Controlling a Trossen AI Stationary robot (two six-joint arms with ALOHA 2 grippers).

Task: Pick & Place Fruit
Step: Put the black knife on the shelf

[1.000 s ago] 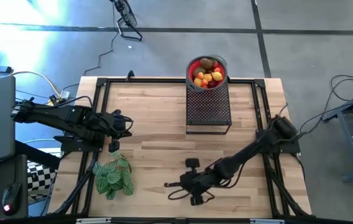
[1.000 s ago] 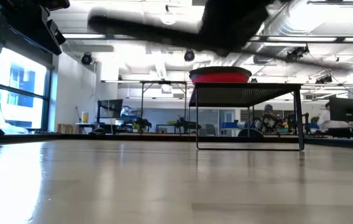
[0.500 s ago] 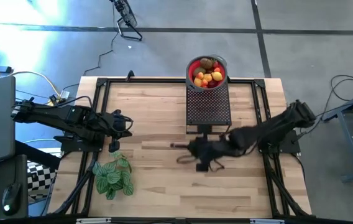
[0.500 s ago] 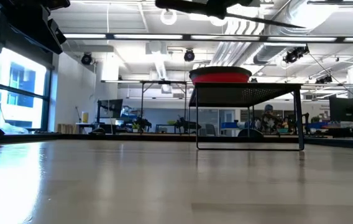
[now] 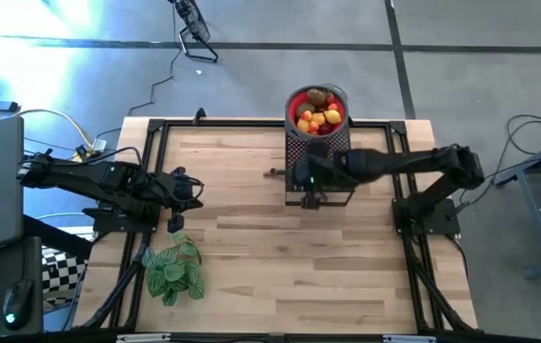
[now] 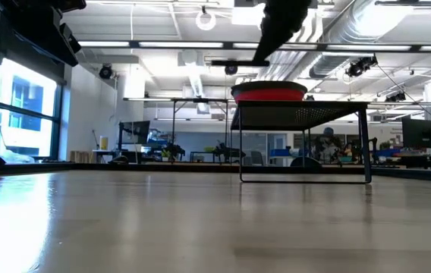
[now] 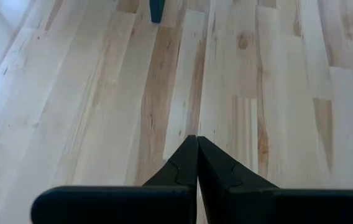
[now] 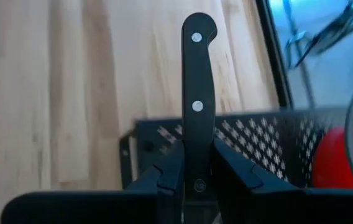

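Note:
The fruit, yellow, orange, red and two brown pieces, lies heaped in a red bowl that stands on a black perforated stand at the table's far edge. My right gripper hangs over the stand's near left corner, shut on a black-handled knife. The wrist view shows the knife's riveted handle reaching out past the fingers; the blade is hidden. My left gripper waits shut at the table's left, above bare wood. My right gripper pinches the knife's handle between its two fingers, on the stretch by the rivet farthest from the butt. The fingers lie along the handle, whose butt end points toward the table's left. The knife is lifted clear of the table.
A green striped leafy plant lies near the table's front left corner. The stand rises on thin legs with the bowl on top. A black frame runs along the table's edges. Bare wood fills the middle.
My right gripper has carried the knife from near the table's front edge toward the far edge and upward, ending over the stand's near left corner. The arm has swung round and the gripper has tipped. The knife has stayed in the hold, clear of the table.

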